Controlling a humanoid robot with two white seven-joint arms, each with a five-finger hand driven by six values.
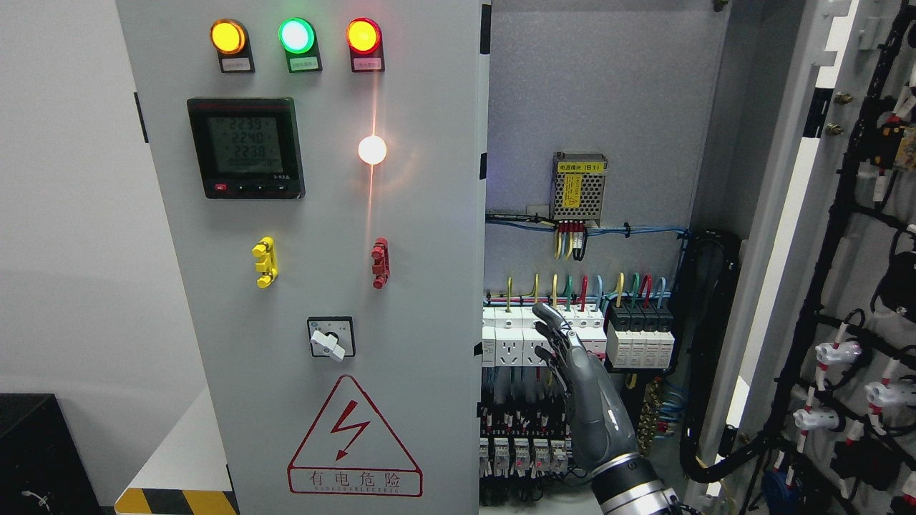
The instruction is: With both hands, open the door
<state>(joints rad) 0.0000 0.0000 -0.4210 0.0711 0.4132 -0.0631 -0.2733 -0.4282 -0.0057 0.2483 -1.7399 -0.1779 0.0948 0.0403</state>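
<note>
The grey electrical cabinet has two doors. Its left door [322, 236] is closed and carries lamps, a meter and a switch. The right door [780, 214] is swung wide open to the right, and black cable looms show on its inner face [851, 300]. My right hand [557, 342] rises from the bottom edge into the open half. Its fingers are stretched out and hold nothing. The fingertips lie in front of the row of white breakers [507, 342]; I cannot tell whether they touch. My left arm is out of sight.
Inside are black breakers [640, 340], a meshed power supply [580, 187], coloured wires and lower terminal rows [515, 443]. A thick black cable bundle [705, 357] runs down by the hinge side. A black box [36, 458] stands at lower left, beside striped floor tape [179, 502].
</note>
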